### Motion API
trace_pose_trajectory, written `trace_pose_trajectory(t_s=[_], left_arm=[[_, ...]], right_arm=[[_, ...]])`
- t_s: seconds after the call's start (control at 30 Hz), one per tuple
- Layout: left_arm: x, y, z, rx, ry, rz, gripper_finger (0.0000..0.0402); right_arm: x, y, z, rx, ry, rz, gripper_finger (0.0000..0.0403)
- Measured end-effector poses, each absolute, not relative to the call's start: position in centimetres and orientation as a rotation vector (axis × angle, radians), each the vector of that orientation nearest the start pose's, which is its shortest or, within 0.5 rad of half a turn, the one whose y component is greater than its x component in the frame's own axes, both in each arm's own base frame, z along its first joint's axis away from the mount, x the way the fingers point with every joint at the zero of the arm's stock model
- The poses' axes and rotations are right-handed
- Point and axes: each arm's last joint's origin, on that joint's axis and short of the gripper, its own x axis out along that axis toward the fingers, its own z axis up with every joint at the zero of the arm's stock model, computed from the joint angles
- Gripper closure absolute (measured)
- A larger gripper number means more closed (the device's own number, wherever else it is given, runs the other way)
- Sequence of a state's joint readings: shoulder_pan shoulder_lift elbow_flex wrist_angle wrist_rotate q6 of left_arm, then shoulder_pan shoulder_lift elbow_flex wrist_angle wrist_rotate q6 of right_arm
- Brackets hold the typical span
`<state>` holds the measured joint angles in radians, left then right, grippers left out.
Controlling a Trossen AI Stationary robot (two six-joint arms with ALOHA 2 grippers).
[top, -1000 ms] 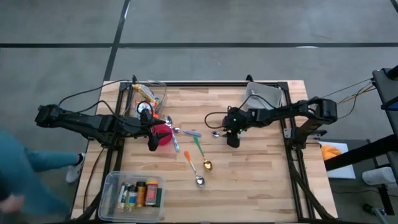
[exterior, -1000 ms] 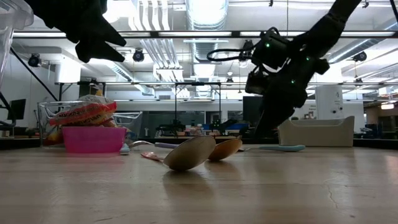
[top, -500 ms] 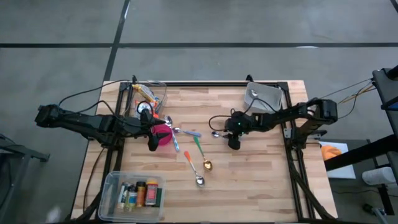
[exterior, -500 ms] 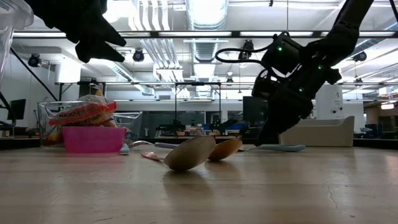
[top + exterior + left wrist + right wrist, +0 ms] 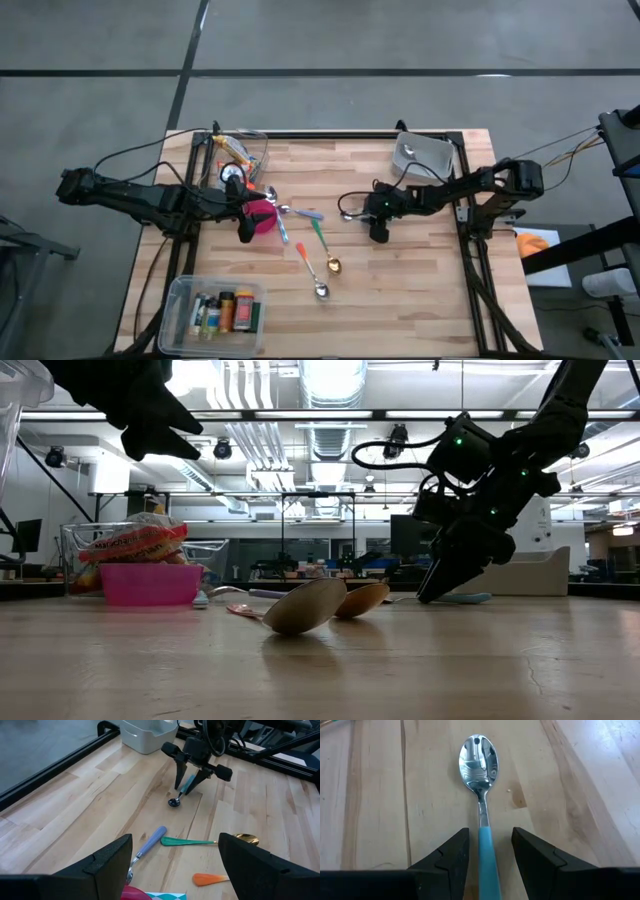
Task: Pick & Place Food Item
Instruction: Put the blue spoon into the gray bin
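- High view: my right gripper (image 5: pixel 378 231) is low over the mid-table, right of the spoon cluster. My left gripper (image 5: pixel 246 232) hangs beside the pink bowl (image 5: pixel 264 216). The snack packets (image 5: pixel 233 150), the food, lie in the clear bin (image 5: pixel 255 140) at the table's (image 5: pixel 430 300) far left corner. An open box (image 5: pixel 175 300) of bottles occupies the near left corner; the grey bin (image 5: pixel 425 152) sits at the far right edge. Open board lies right of and nearer than my right gripper.
- Low view: only here is height visible. My right fingertips (image 5: pixel 426 596) reach the tabletop. The gold spoon (image 5: pixel 305 606) lies in front of it, well apart.
- Left wrist view: my left fingers (image 5: pixel 112 861) stand wide apart, holding nothing. Farther off, my right jaws straddle the teal-handled spoon (image 5: pixel 180 796).
- Right wrist view: the handle (image 5: pixel 485 860) lies between my right fingers (image 5: pixel 445 857); a gap shows on each side, so they are not clamped. The spoon lies flat on the wood.
- Against a second earlier, my right gripper has shifted slightly right and sunk lower. My left arm has stayed put.
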<state>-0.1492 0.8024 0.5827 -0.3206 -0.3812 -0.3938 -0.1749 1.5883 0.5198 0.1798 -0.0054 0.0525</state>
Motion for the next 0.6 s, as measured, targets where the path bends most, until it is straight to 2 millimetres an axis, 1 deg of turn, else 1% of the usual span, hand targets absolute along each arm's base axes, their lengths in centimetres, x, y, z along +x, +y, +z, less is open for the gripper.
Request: trace_pose_trajectory(t_s=[0.1,0.17,0.23,0.37,0.43,0.5,0.6], left_arm=[[16.96,-1.46,24.98,-0.241,0.469,0.325,0.0104],[16.96,-1.46,24.98,-0.241,0.469,0.325,0.0104],[16.96,-1.46,24.98,-0.241,0.469,0.325,0.0104],[16.95,-1.46,24.99,-0.241,0.469,0.325,0.0104],[16.96,-1.46,24.98,-0.241,0.469,0.325,0.0104],[16.96,-1.46,24.98,-0.241,0.469,0.325,0.0104],[16.95,-1.46,24.98,-0.241,0.469,0.324,0.0104]], right_arm=[[25.20,-4.44,10.64,0.128,0.885,-0.184,0.0257],[25.19,-4.45,10.63,0.128,0.886,-0.185,0.0269],[25.17,-4.47,10.62,0.126,0.887,-0.189,0.0291],[25.15,-4.50,10.61,0.125,0.889,-0.193,0.0352],[25.15,-4.50,10.61,0.125,0.890,-0.192,0.0375],[25.15,-4.50,10.61,0.125,0.890,-0.192,0.0380],[25.14,-4.50,10.61,0.135,0.889,-0.197,0.0366]])
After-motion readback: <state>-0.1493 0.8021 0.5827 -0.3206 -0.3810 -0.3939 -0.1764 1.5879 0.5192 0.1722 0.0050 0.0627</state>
